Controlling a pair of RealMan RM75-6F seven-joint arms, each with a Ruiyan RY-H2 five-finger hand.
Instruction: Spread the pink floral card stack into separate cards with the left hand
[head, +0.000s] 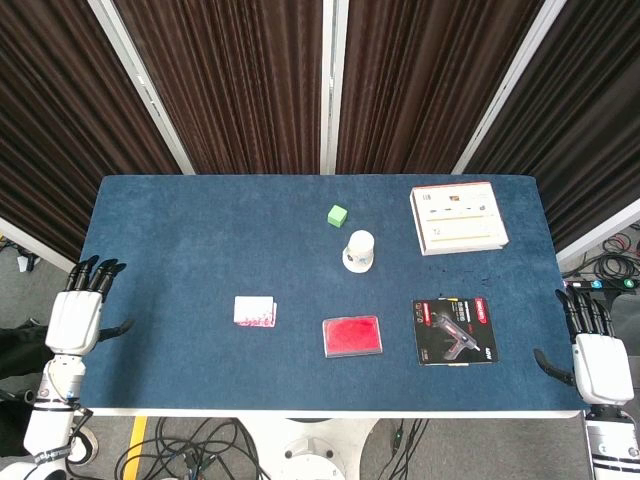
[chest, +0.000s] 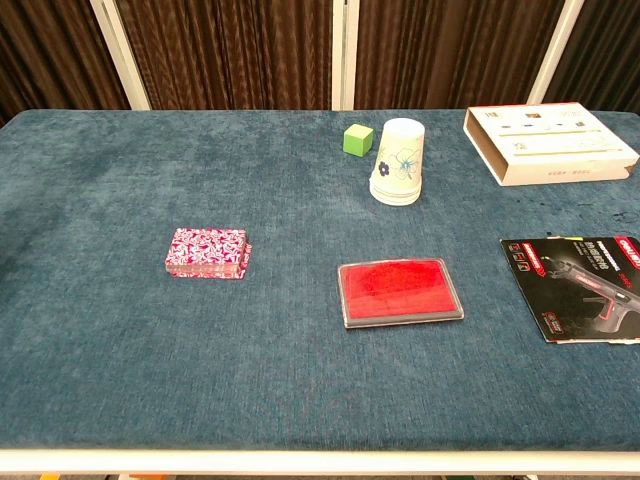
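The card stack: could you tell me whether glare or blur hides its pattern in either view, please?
Chest view: the card stack is sharp, its floral pattern readable, no glare. Head view: it is small and washed pale on top, the pattern hardly legible.

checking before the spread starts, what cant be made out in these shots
- Number of cards in the pink floral card stack: too small in both views.
- Left hand and right hand: absent from the chest view; the head view shows only their backs.
- Print on the black tool leaflet: too small, and the chest view's right edge cuts it off.
- Text on the white box: too small.
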